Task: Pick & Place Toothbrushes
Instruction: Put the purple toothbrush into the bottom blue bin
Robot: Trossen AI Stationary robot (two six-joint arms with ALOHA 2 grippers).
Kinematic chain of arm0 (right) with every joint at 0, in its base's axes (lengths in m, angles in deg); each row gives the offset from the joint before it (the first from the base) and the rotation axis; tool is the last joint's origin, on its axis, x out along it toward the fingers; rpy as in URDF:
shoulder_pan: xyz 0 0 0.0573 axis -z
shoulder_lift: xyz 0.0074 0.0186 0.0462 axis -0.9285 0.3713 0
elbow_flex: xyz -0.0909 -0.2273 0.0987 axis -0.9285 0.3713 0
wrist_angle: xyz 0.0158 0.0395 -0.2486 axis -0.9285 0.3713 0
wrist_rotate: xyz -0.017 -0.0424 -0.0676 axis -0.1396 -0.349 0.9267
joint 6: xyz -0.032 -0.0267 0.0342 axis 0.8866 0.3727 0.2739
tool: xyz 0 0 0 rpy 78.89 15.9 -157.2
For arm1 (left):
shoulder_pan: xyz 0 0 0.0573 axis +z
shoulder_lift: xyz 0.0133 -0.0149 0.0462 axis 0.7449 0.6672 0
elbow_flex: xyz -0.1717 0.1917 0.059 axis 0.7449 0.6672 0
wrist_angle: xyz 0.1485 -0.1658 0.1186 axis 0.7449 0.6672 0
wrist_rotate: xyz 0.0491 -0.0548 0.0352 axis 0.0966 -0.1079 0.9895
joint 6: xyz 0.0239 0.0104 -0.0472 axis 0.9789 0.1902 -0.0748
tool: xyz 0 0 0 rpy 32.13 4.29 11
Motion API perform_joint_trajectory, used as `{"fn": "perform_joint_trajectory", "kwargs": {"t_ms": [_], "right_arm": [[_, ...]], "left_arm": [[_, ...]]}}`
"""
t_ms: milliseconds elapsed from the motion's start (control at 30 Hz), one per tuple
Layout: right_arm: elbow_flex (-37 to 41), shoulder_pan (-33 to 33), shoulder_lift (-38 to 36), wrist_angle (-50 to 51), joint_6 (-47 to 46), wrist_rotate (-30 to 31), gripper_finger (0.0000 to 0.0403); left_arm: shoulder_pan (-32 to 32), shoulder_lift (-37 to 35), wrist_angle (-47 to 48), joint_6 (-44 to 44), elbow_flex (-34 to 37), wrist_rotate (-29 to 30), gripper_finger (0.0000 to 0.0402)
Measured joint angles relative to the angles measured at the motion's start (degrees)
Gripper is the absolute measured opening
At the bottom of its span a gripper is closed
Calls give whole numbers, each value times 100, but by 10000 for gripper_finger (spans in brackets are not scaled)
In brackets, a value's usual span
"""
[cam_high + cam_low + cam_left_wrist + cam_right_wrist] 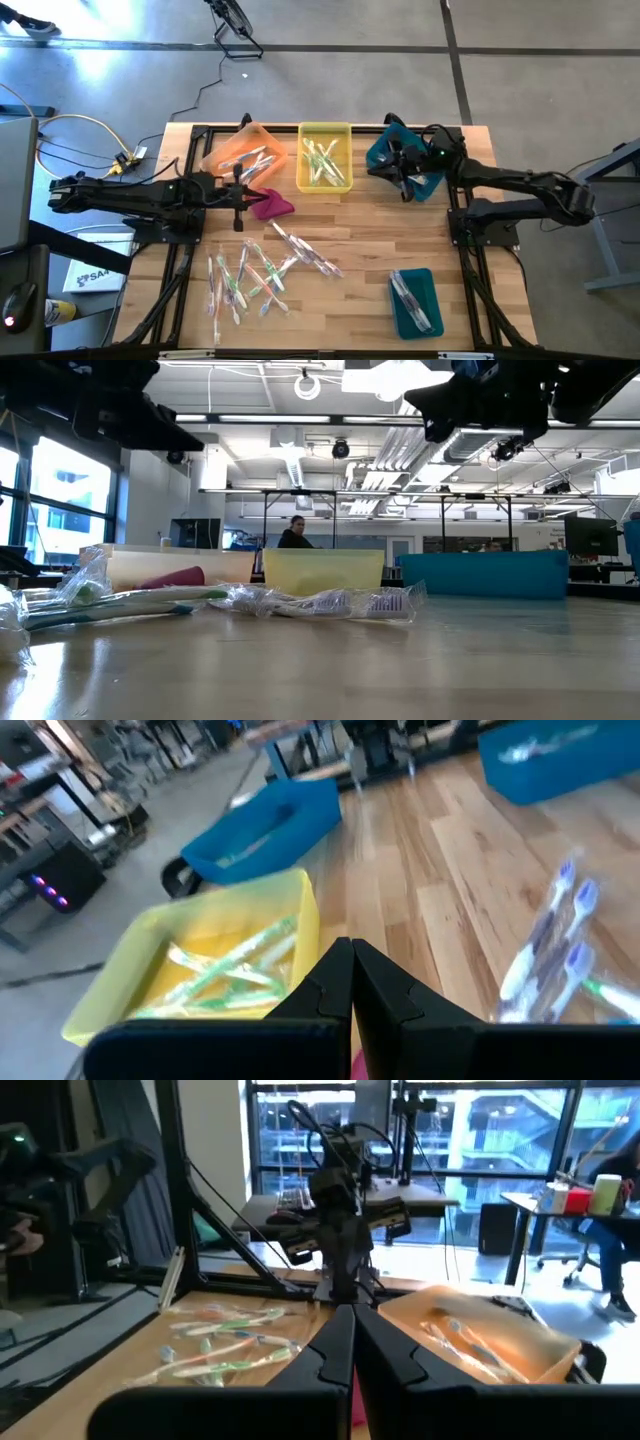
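Loose toothbrushes [262,270] in clear wrappers lie scattered on the wooden table's near left part; the low view shows them close up [330,603]. More toothbrushes lie in the orange bin [245,150], the yellow bin [325,155] and the near teal bin [415,300]. My left gripper [255,192] is shut and empty, hovering beside the magenta cloth lump [272,207]; its closed fingers [352,965] point toward the yellow bin [200,970]. My right gripper [398,178] is shut and empty, held above the far teal bin [400,160]; its fingers [352,1330] point level across the table.
Three bins stand in a row along the far edge, a fourth at the near right. The dark frame rails [180,250] run along both table sides. Bare wood lies between the loose toothbrushes and the near teal bin. A person [293,535] shows in the room behind.
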Motion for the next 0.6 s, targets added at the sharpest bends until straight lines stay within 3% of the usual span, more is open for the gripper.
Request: {"fn": "perform_joint_trajectory", "kwargs": {"t_ms": [233, 600], "right_arm": [[0, 31, 26, 58, 2, -6, 3], [0, 31, 26, 82, -2, 1, 3]], "left_arm": [[-11, 1223, 167, 257, -499, -112, 0], [-88, 2869, 3139, 1104, -2440, -672, 0]]}}
